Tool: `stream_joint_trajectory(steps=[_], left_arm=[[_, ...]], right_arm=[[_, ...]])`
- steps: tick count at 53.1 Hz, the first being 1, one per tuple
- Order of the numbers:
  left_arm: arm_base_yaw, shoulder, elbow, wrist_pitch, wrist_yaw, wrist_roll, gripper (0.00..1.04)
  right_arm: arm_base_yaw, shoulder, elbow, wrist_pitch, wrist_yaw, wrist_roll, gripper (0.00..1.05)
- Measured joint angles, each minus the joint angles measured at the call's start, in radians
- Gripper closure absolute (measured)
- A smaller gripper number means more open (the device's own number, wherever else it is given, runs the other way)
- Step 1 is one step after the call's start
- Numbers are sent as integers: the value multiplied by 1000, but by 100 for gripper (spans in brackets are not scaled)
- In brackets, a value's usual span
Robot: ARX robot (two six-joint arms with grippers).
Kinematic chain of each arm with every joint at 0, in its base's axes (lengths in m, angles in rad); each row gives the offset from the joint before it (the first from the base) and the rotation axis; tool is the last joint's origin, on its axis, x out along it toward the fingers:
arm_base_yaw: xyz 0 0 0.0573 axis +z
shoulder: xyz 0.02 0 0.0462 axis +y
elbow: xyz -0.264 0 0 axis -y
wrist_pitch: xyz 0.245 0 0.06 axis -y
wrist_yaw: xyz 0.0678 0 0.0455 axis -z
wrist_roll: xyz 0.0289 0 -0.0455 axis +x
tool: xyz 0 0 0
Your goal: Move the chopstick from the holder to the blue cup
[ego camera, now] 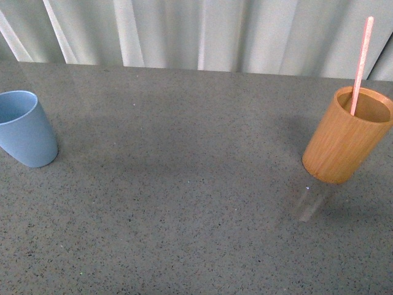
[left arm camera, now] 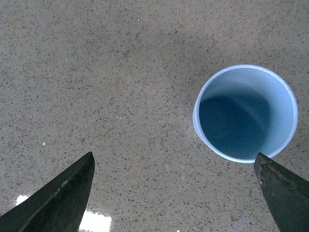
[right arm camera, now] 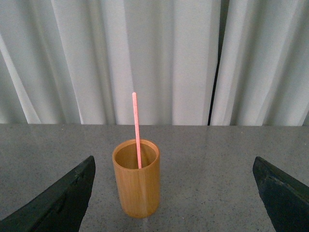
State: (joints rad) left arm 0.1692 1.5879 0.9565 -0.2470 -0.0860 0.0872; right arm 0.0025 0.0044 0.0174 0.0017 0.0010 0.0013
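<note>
We see a smooth plastic cup [ego camera: 26, 130] in pale blue — its inside a deeper blue at the bottom. The cylindrical wooden holder [ego camera: 341, 141] is honey-orange with fine, darker grain lines; the thin straight chopstick [ego camera: 362, 61] is salmon pink. The stone-like tabletop [ego camera: 184, 203] is grey, peppered with black and white specks — the pleated curtain [ego camera: 215, 31] plain white.

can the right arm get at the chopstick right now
Probably yes: the right gripper is open and faces the holder, and the chopstick sticks up above its rim with nothing between.
</note>
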Motion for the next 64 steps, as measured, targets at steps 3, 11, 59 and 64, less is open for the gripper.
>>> stream_joint_trajectory(steps=[3,11,59,64], left_arm=[[-5,19,9,2,-4,1,7],[-24,83,35,20,-26,2,7],[-101,329,113,68,-105,-60,7],[-107,335,129,60,-109,-72,8]], right_arm=[[0,0,0,0,0,0,10],[0,0,0,0,0,0,10],[0,0,0,0,0,0,10],[0,0,0,0,0,0,10]])
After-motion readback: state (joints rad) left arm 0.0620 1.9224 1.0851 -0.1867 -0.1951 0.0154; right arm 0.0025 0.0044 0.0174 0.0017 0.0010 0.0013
